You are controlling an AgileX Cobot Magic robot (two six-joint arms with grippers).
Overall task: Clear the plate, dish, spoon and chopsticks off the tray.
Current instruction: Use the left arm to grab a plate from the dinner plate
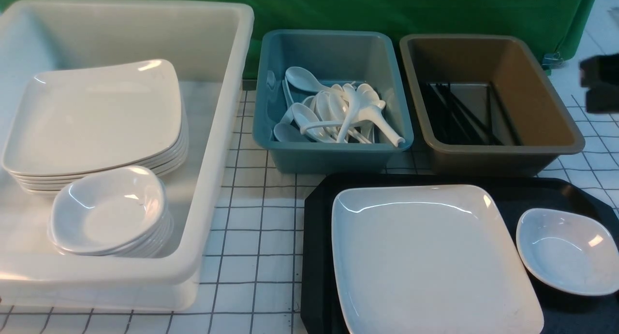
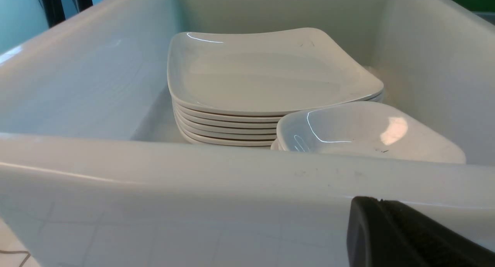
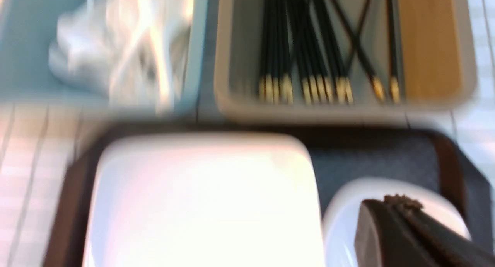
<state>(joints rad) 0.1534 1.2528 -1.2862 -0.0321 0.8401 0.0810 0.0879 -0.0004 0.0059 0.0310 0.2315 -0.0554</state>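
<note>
- Desk (image 1: 261,227): gridded cloth, carries tubs and tray.
- White tub (image 1: 217,131): far left; holds plate stack (image 1: 96,116) and dish stack (image 1: 109,210).
- Tray (image 1: 316,237): front right. No spoon or chopsticks visible on it, so likely cleared.
- Plate (image 1: 425,261): flat on tray, left part.
- Dish (image 1: 566,252): on tray, just beside plate's right edge, small gap between.
- Right tool (image 3: 402,209): jaws pressed together, empty, above dish; view blurred.
- Left tool (image 2: 379,213): pressed together, empty, outside white tub's near wall.
- Step, judged: right tool drawing back, empty.
- Next: keep right jaws shut, move out of front view, leave dish on tray.
</note>
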